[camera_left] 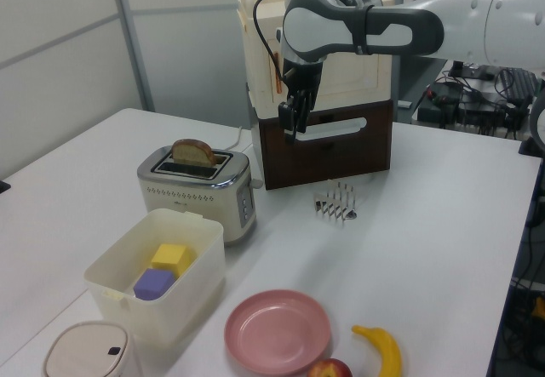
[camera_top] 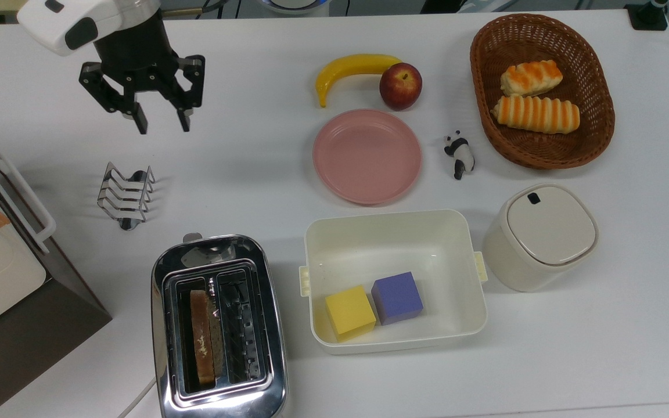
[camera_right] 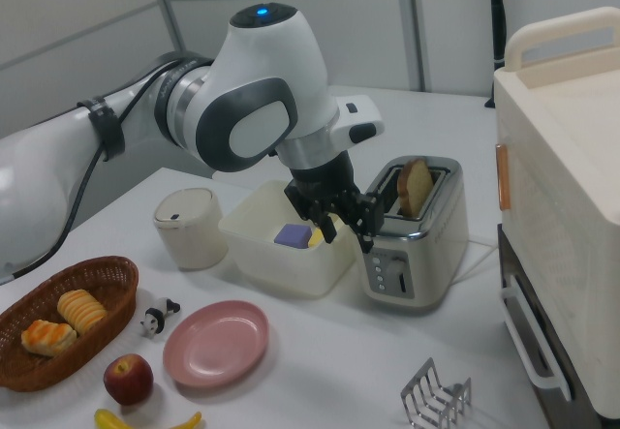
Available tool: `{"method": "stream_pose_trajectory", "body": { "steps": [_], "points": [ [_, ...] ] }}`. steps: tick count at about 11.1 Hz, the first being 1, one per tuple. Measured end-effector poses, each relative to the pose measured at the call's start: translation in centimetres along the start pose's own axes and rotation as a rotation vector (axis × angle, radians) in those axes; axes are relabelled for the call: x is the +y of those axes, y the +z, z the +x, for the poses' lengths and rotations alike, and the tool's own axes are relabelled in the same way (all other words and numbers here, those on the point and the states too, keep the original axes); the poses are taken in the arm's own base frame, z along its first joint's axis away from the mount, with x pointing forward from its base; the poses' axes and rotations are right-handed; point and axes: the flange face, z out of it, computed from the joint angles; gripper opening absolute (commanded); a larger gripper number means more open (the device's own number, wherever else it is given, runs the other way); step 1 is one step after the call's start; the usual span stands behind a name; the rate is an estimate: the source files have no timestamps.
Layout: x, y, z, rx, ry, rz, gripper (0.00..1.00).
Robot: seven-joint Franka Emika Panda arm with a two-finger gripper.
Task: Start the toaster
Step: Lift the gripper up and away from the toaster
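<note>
Gripper (camera_top: pixel 160 125) raised above the tabletop (camera_top: pixel 253 168), jaws spread and empty, over the bare patch beyond the wire toast rack (camera_top: pixel 125 194). Chrome toaster (camera_top: pixel 218 328) at the top view's lower left, well apart from the gripper, beside the cream box (camera_top: pixel 392 232). Bread slice (camera_top: pixel 202 337) upright in one slot, poking out.

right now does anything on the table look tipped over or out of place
The panda figurine lies tipped on its side between the pink plate and the wicker basket. Nothing else stands out; the bread slice stands upright in the toaster.
</note>
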Motion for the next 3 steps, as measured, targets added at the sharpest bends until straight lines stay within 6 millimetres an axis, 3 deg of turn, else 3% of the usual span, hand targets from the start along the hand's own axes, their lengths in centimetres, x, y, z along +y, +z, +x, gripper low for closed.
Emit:
{"method": "stream_pose_trajectory", "body": {
  "steps": [3],
  "points": [
    [-0.37, 0.08, 0.07, -0.011, -0.021, -0.029, 1.00]
  ]
}}
